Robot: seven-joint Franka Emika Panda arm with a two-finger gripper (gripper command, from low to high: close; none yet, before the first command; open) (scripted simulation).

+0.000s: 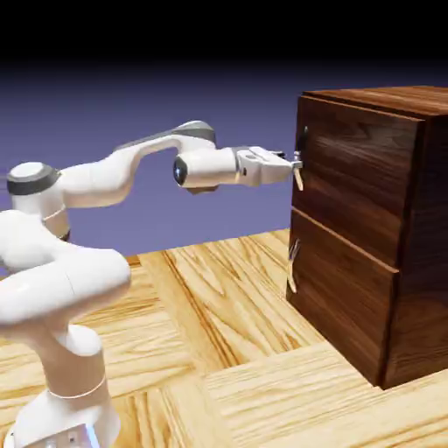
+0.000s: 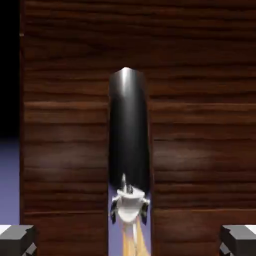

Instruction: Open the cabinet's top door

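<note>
The cabinet of dark reddish-brown wood stands at the right. Its top door lies flush with the front, with a small pale handle at its left edge. My gripper reaches level from the left and ends right at that handle. In the hand view the top door's wood fills the picture. The handle shows there as a dark glossy upright bar in the middle. My gripper is open, with one fingertip far to each side of the bar and nothing held.
The lower panel has its own pale handle below my hand. The cabinet rests on a light wooden table. My arm's base stands at the lower left.
</note>
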